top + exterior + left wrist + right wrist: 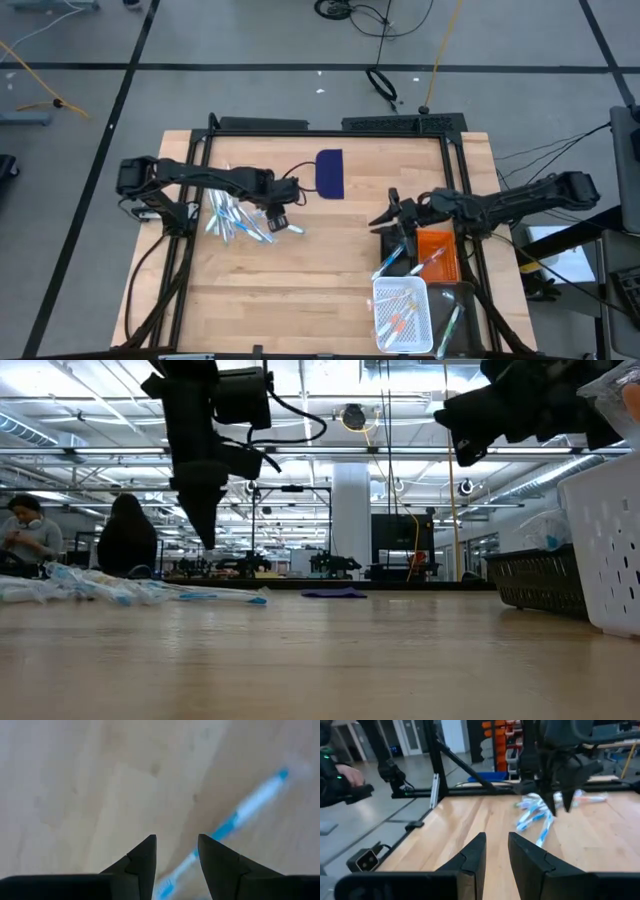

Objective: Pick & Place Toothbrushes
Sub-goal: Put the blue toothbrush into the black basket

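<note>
Fingers, left gripper [279,222]: parted and empty, hanging above the table [300,290] at the near edge of the toothbrush pile; a clear gap between the two dark fingers [137,865] in the left wrist view.
Fingers, right gripper [383,219]: set close with a narrow slot between them, nothing in that slot; poised above the table beside the baskets, well apart from the pile.
Toothbrushes [232,217]: loose heap, mostly light blue and white, lying on the table's left half under the left arm.
Left wrist view only: one blue-and-white toothbrush [235,822] lying slantwise on the wood, passing under the gap between the fingers.
Right wrist view only: left gripper [559,802] seen from across the table, hanging over the pile [540,812].
Low view only: pile [110,590] flat on the wood, left gripper [207,535] clear above it; people [125,540] in the room behind.
High view only: white basket [402,316] with a few toothbrushes inside, orange basket [438,255] beside it, dark blue flat rectangle [330,173] at the far side.
Writing: none legible.
</note>
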